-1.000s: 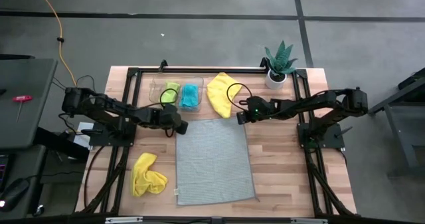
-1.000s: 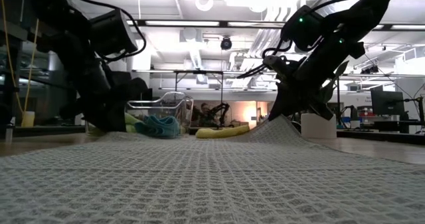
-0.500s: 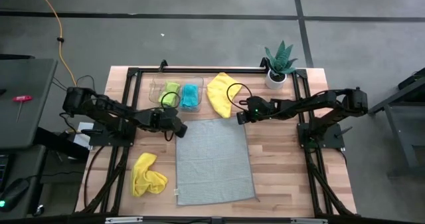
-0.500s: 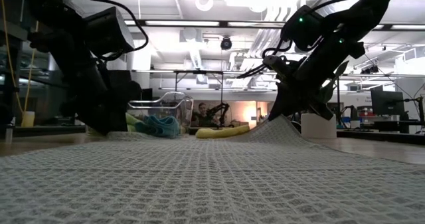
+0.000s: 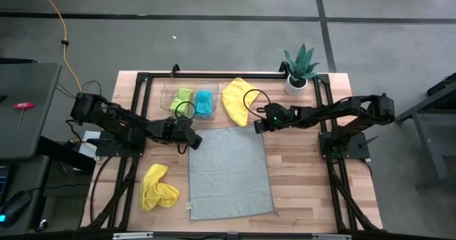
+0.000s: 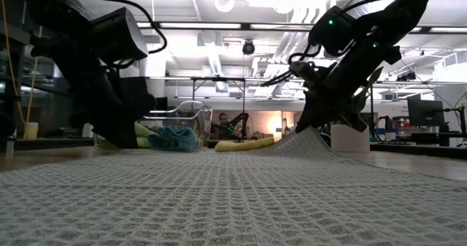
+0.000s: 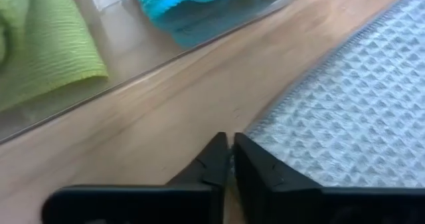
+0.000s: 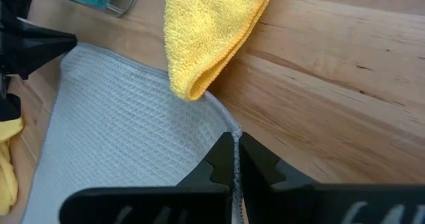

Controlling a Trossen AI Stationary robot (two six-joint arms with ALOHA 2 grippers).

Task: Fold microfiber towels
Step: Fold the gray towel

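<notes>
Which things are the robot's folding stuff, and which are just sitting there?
For folding:
flat light grey waffle towel
crumpled yellow towel
yellow plush towel
lime green towel
teal-blue towel

Just sitting:
clear plastic tray
green potted plant

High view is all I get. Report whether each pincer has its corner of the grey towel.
Observer: The right wrist view shows the right pincer shut on the grey towel, right at its corner edge.
Operator: Now the left one.
Observer: The left pincer is closing on its corner, tips over the table. A bit of cloth shows between them.
Operator: Confirm any lift.
Observer: In the low view, only the right pincer's corner is raised.
</notes>
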